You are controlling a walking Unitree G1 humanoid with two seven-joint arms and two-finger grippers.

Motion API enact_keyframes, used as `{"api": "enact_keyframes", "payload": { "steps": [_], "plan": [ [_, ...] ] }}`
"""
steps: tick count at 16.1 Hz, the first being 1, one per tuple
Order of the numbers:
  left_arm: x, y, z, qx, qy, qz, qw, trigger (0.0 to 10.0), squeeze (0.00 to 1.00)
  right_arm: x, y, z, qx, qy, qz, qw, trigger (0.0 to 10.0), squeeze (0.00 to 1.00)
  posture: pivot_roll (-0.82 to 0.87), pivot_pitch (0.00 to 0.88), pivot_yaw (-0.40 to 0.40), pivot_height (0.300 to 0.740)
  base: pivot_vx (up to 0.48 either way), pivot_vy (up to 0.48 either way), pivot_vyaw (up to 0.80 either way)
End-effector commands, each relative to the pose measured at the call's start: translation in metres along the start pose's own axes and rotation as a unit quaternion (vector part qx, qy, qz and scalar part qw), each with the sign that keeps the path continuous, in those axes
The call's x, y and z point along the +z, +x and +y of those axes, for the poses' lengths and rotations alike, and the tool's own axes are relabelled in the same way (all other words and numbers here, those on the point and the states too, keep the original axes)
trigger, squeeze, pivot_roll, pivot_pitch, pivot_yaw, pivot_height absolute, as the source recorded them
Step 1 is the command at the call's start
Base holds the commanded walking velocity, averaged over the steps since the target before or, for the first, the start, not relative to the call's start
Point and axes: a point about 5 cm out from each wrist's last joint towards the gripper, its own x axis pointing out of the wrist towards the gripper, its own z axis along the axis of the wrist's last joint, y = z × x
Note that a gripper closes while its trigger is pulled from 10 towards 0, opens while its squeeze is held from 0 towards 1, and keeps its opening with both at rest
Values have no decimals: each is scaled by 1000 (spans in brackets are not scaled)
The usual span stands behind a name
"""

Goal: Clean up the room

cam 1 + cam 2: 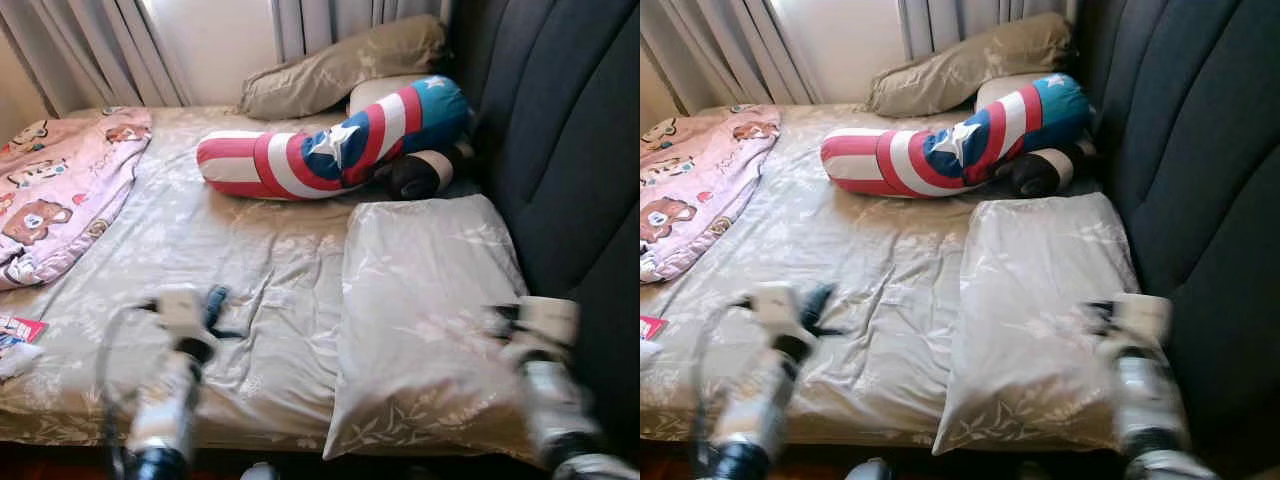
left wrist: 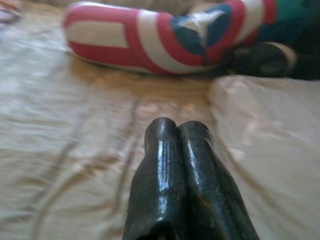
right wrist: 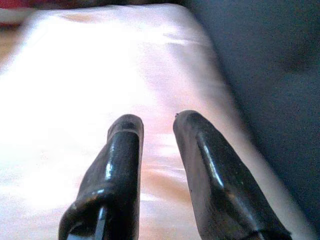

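We look down on a bed (image 1: 200,250) covered with a beige flowered sheet, and a dark padded headboard (image 1: 570,160) stands along its right edge. A flat pillow (image 1: 425,310) in the same beige cloth lies at the near right corner of the bed, touching the headboard. Behind it, toward the far right corner, a long bolster (image 1: 330,140) with red and white stripes, a blue band and white stars lies across the bed, and a small dark cushion (image 1: 415,172) sits just beside its right end. One more beige pillow (image 1: 340,65) leans at the far edge, under the grey curtains (image 1: 90,50). A pink blanket (image 1: 55,185) with bear pictures covers the far left corner, and a small printed paper (image 1: 18,328) rests at the near left edge.

Our left gripper (image 2: 177,131) hovers low over the sheet near the front edge, left of the flat pillow, and its two black fingers are pressed together with nothing between them. Our right gripper (image 3: 156,126) is above the flat pillow, close to the headboard, with its fingers spread apart and empty. Both arms look blurred in the head views.
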Motion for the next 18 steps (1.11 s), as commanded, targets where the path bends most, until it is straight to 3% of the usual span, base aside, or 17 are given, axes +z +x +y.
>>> {"api": "enact_keyframes", "payload": {
  "steps": [1, 3, 6, 7, 8, 10, 12, 15, 17, 18],
  "plan": [
    [-2, -4, 0, -7, 16, 3, 1000, 10000, 0, 6, 0, 2, 17, 0, -26, 1000, 10000, 0, -18, 0, 30, 660, 0, 0, 0],
    [-8, -5, -9, -14, 9, 3, 1000, 10000, 0, 2, -3, 19, 39, 33, -44, 998, 10000, 0, -28, 0, 28, 670, 0, 0, 0],
    [-9, -2, -13, -22, 5, 5, 1000, 10000, 0, -6, -6, 25, 66, 25, -28, 997, 10000, 0, -18, 0, 22, 700, 0, 0, 0],
    [-8, 2, -16, -31, 6, 6, 999, 10000, 0, -10, -5, 27, 63, 52, -7, 997, 10000, 0, -22, 0, 31, 715, 0, 0, 0],
    [-8, 2, -16, -33, 8, 8, 999, 10000, 0, -13, -5, 29, 72, 51, 0, 996, 10000, 0, -27, 0, 34, 725, 0, 0, 0],
    [-13, 1, -6, -16, 9, 20, 1000, 10000, 0, -15, -6, 25, 52, 72, 4, 996, 10000, 0, -24, 0, 31, 740, 0, 0, 0],
    [-19, -3, 15, 33, 2, 41, 999, 10000, 0, -27, -10, 14, 23, 70, 35, 997, 10000, 0, -22, 0, 25, 740, 0, 0, 0],
    [-42, -11, 28, 38, 28, 124, 991, 10000, 0, -60, -26, 3, -2, 42, 118, 992, 10000, 0, -20, 0, 34, 740, 0, 0, 0],
    [-71, -31, 36, 62, 36, 209, 975, 10000, 0, -87, -44, -6, -34, 30, 184, 982, 10000, 0, -36, 0, 48, 740, 0, 0, 0],
    [-77, -36, 38, 69, 36, 226, 971, 10000, 0, -92, -48, -8, -39, 32, 195, 979, 10000, 0, -36, 0, 47, 740, 0, 0, 0]
  ]
}}
